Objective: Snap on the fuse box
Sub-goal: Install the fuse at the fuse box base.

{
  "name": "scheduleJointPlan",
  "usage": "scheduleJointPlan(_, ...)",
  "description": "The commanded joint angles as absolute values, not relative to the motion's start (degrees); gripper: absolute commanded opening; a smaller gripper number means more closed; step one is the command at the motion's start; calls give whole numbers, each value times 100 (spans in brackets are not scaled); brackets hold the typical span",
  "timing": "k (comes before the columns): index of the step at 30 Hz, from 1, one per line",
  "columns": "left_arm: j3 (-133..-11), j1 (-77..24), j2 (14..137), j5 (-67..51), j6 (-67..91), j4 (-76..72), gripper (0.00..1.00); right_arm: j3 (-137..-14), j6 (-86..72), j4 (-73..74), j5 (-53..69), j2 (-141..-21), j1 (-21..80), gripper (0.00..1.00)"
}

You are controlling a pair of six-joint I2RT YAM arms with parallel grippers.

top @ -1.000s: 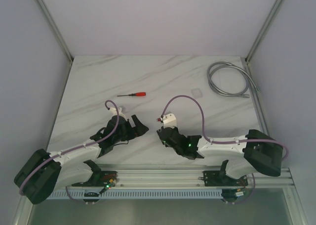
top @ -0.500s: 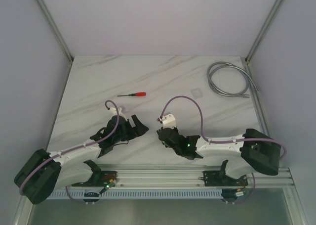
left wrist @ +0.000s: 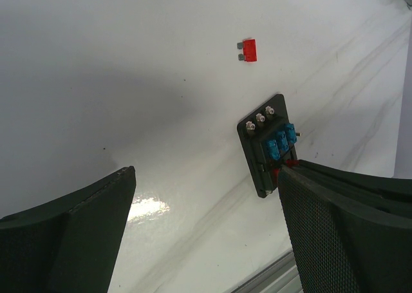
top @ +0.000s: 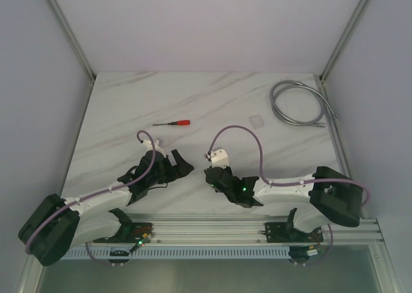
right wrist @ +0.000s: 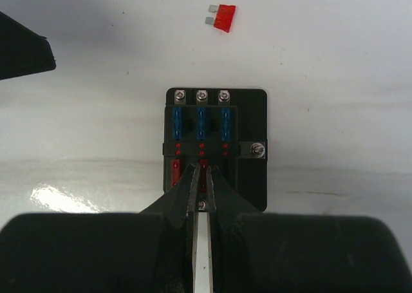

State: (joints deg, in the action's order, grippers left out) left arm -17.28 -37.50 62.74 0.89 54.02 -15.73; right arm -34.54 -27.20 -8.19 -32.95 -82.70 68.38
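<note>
We found the fuse box (right wrist: 215, 148) on the counter (right wrist: 335, 80) at the tips of the right end effector (right wrist: 201, 172), its long axis in line with the fingers (right wrist: 183, 199), which were nearly pressed together. The left end effector (left wrist: 206, 172), spread, stood farther off.

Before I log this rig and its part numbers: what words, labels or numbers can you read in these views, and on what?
None can be read in any view.
Fuse box: no legible label or marking.
Blue fuses in it: any ratings are too small and blurred to read.
Loose red fuse on the table: no number can be made out.
</note>
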Motion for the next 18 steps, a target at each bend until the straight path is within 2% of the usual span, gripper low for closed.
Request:
scheduleJointPlan(1, -1811, -3724, 6241, 26, 5436, -1513, 100, -3515, -2687, -1034, -3527, -8336, 6885, 6)
scheduleJointPlan(13, -1830, -3730, 6275, 18, 5433, -1521, 100, -3594, -2657, -979, -3550, -8540, 6882, 10)
scheduleJointPlan(18, -1837, -3727, 6280, 9, 5425, -1529, 100, -3627, -2681, -878, -3492, -8460, 6881, 19)
